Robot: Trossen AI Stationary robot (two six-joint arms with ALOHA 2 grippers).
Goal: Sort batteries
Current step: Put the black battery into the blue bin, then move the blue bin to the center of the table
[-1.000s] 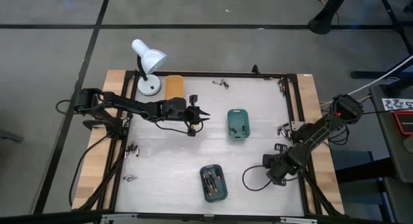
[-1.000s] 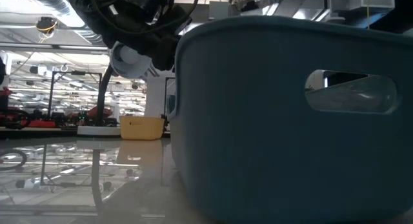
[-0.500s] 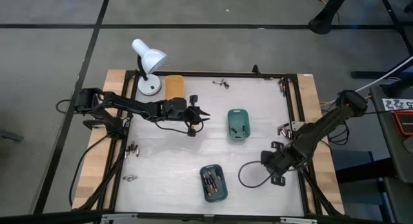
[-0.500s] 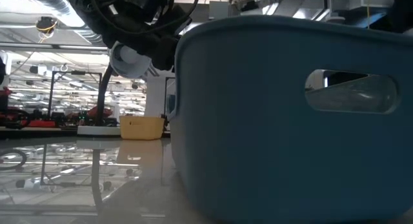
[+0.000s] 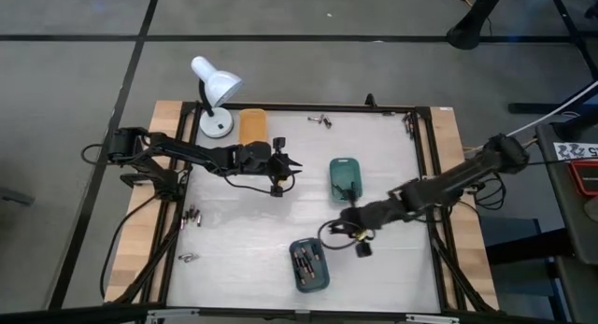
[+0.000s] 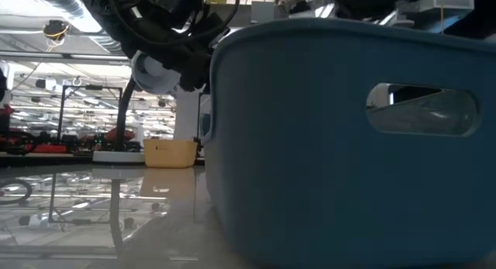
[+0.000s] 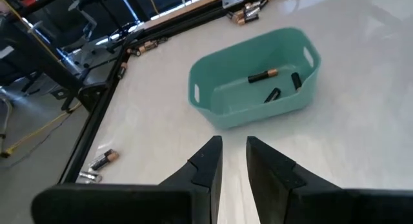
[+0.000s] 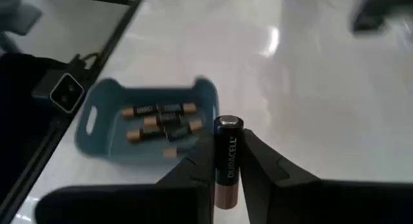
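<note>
**Right arm swings in with a battery**

My right gripper (image 8: 227,166) is clamped on a battery (image 8: 227,161), standing upright between the fingers. It has swept from the table's four o'clock edge in toward the centre, and now hangs between the green tray (image 5: 344,178) and the dark teal tray (image 5: 308,264), which lies at its seven o'clock. Drop looks close, I'd say. Left gripper (image 7: 231,161) waits near the orange tray (image 5: 252,126), fingers slightly apart, empty.

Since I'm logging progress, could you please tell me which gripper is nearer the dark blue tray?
Right. The right gripper, holding a battery, hovers just beside the dark blue tray; the left gripper waits farther off, near the green tray.
</note>
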